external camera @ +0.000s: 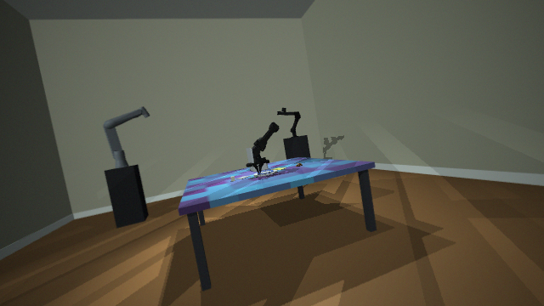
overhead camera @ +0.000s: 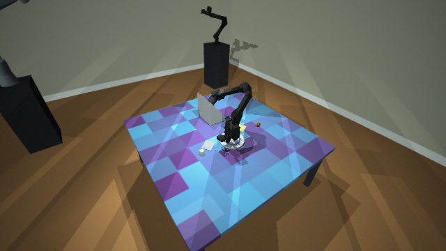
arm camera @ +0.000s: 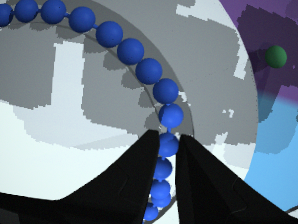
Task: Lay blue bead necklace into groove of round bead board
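Note:
The round white bead board (overhead camera: pixel 230 147) (arm camera: pixel 227 65) lies on the table, with a ring-shaped groove. The blue bead necklace (arm camera: pixel 131 51) is on the board; in the wrist view its upper arc runs along the groove, while the beads near the bottom bunch up between and behind the fingers. My gripper (arm camera: pixel 166 141) (external camera: pixel 259 172) points down at the right part of the ring and is shut on the necklace, with one bead between the fingertips. The fingers hide part of the lower right groove, and the far side of the ring is out of the wrist view.
A green bead (arm camera: pixel 276 57) lies right of the board. A grey upright panel (overhead camera: pixel 209 111) stands beside the arm. A white card (overhead camera: pixel 208 145), a pale cube (overhead camera: pixel 201 152) (external camera: pixel 232 178), a yellow piece (overhead camera: pixel 242 127) and a brown-orange object (overhead camera: pixel 258 124) (external camera: pixel 299 165) lie around the board.

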Motion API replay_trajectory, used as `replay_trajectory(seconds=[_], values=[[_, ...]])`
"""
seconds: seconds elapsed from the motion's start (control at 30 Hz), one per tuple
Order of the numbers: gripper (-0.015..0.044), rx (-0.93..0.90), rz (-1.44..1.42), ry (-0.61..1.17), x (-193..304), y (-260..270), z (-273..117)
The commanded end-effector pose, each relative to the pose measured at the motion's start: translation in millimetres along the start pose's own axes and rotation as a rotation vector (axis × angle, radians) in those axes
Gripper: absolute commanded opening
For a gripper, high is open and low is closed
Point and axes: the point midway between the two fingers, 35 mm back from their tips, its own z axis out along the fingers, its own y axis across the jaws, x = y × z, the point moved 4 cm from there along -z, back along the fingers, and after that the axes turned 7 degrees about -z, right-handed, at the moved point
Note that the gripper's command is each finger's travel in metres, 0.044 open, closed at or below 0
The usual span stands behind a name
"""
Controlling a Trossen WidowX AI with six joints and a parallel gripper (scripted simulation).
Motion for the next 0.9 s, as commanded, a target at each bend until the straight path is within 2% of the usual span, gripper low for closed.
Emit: replay_trajectory(seconds=[0.0,0.87], values=[[0.0,0.0,-0.001,0.0,-0.1,0.2,-0.1],[0.0,-0.006,0.006,0.001,1.2,-5.7,2.5]])
